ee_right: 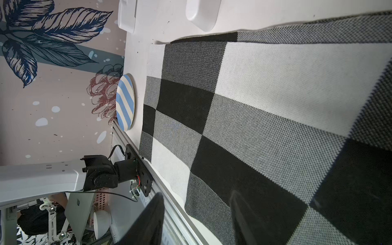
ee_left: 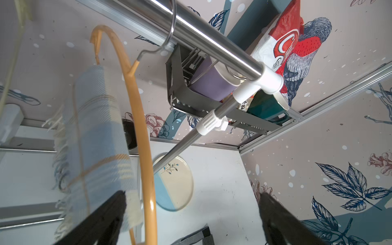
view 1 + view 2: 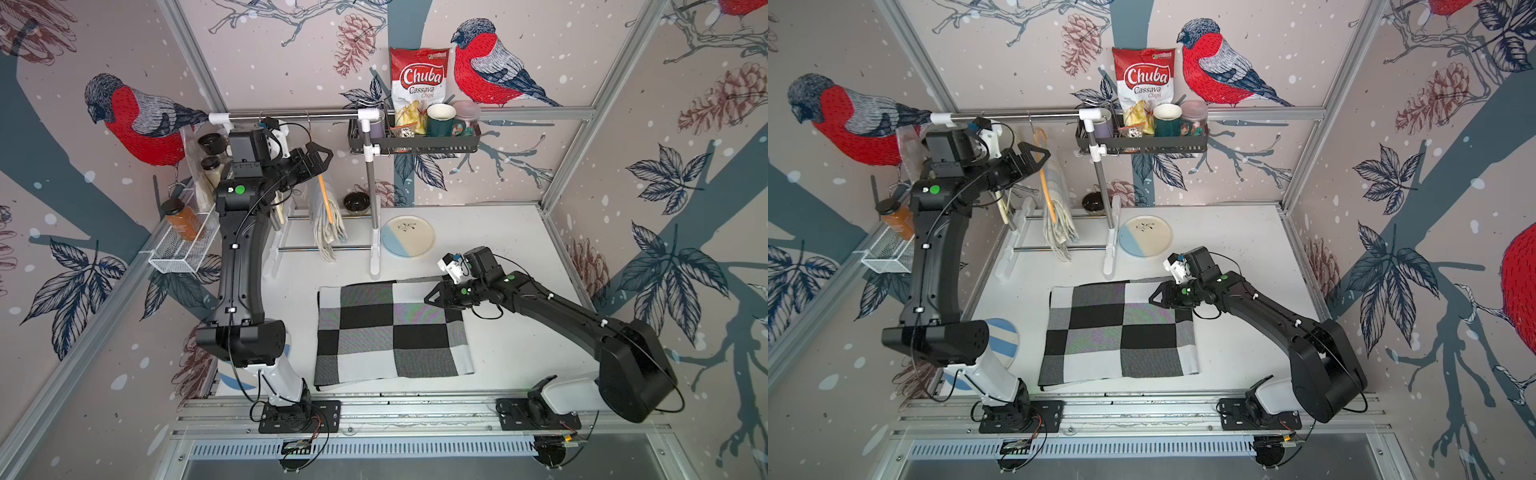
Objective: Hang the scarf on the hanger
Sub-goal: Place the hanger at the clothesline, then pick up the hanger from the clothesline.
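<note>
In a top view the pale scarf is seen draped over the orange hanger, judged soft, light and best taken at its fold; in the left wrist view the left gripper is shown spread wide and empty; in the right wrist view the right gripper is parted, empty, over the checked cloth.

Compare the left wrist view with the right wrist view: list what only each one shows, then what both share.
Only the left wrist view: the pale blue scarf hanging on the yellow hanger, whose wire hook is over the steel rail, plus the half-blue plate. Only the right wrist view: the blue-striped plate and a laptop. Both: the checkered cloth and the white tabletop.
</note>
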